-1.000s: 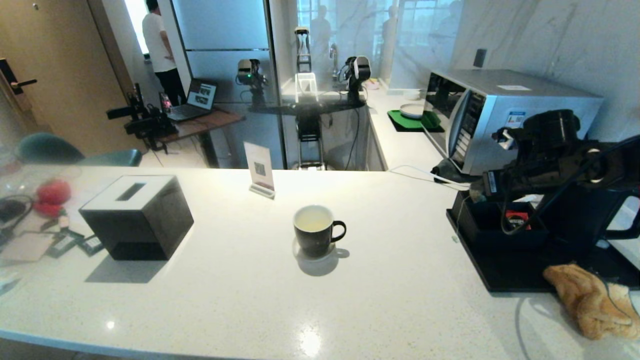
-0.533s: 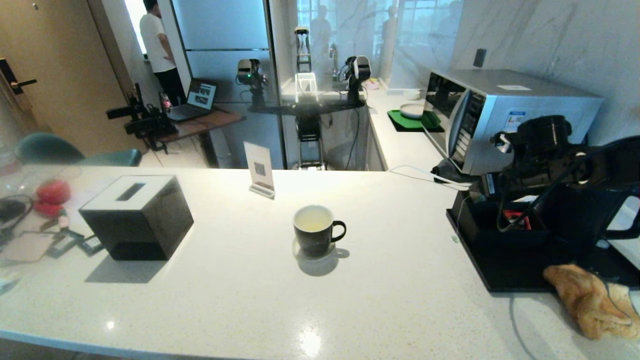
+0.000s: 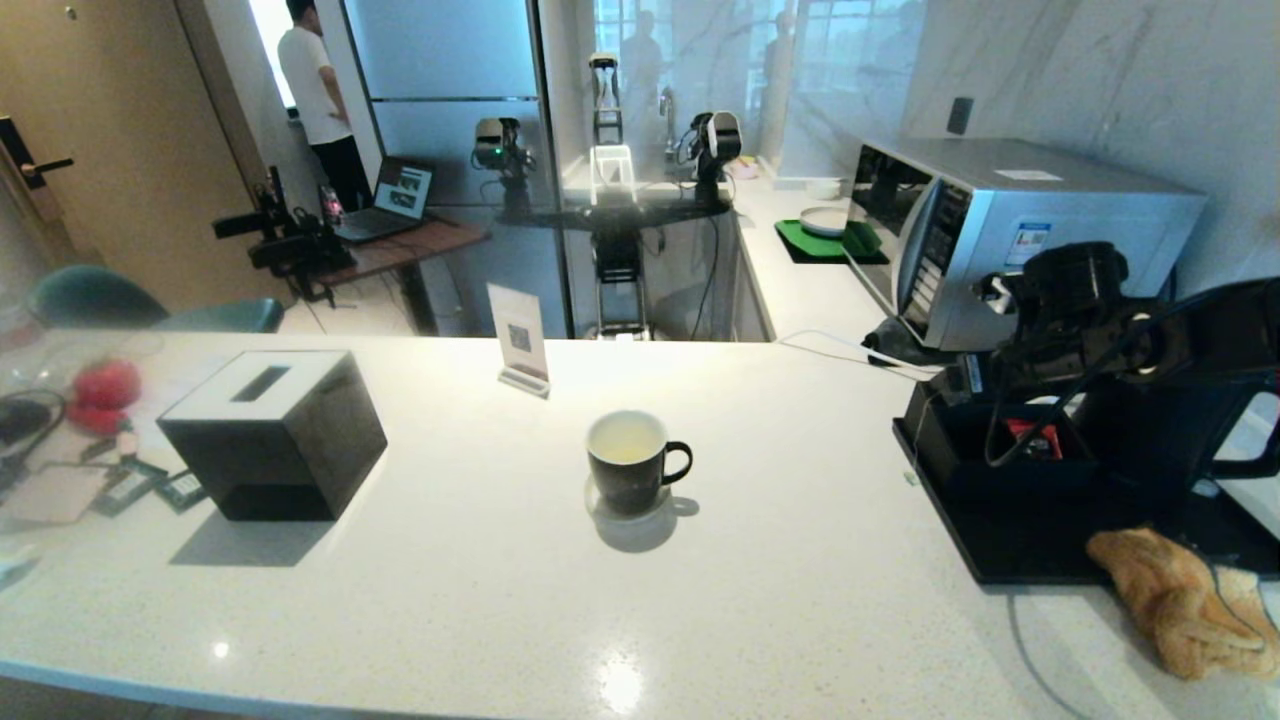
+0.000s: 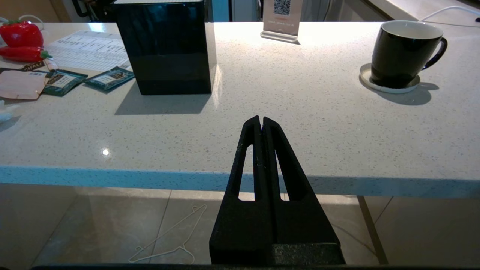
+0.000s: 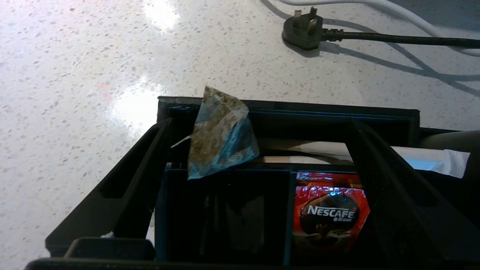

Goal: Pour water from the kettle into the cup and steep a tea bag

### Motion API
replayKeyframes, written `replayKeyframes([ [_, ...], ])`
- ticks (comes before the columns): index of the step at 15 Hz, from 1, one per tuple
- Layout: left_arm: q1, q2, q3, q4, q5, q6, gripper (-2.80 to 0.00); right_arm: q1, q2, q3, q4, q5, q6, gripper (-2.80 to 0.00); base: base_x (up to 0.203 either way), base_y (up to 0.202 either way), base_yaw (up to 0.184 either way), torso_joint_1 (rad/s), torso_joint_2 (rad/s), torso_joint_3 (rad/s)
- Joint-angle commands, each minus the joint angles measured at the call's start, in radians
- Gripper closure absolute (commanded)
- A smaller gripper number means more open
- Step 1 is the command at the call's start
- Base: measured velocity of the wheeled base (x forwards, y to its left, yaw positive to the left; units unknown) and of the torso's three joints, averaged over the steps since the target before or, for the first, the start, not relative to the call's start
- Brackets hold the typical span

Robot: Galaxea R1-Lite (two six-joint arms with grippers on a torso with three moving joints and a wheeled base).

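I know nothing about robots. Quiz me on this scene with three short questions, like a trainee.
1. True or false: the cup stands on a coaster.
2. Which gripper is over the compartment box: A left, B right?
3. Fill in: the right gripper's fingers are ____.

Key: 1 true. 2 B; the left gripper is parked at the counter's front edge. 3 open, beside a tea bag.

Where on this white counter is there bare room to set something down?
Bare speckled white countertop lies between the small black ceramic mug on its coaster and the black tray, and along the near edge. Also between the mug and the black rectangular box. Crowded: far left with packets, and the tray under the right end effector.
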Motion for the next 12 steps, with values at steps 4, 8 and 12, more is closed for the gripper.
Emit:
replayKeyframes([
  [4,0.000,0.002,0.000,0.000,0.000,0.000,0.00,0.001,0.014,-0.001,-0.004,-0.004,0.026,-2.80,0.000,0.000,0.000,0.000,0.00,0.000],
  [8,0.000,0.002,0.000,0.000,0.001,0.000,0.00,0.001,0.032,-0.016,-0.026,-0.007,0.032,-2.80,0.000,0.000,0.000,0.000,0.00,0.000],
  [12,0.000,0.002,0.000,0.000,0.001,0.000,0.00,0.001,0.043,-0.036,-0.023,-0.008,0.035,-2.80,0.000,0.000,0.000,0.000,0.00,0.000],
])
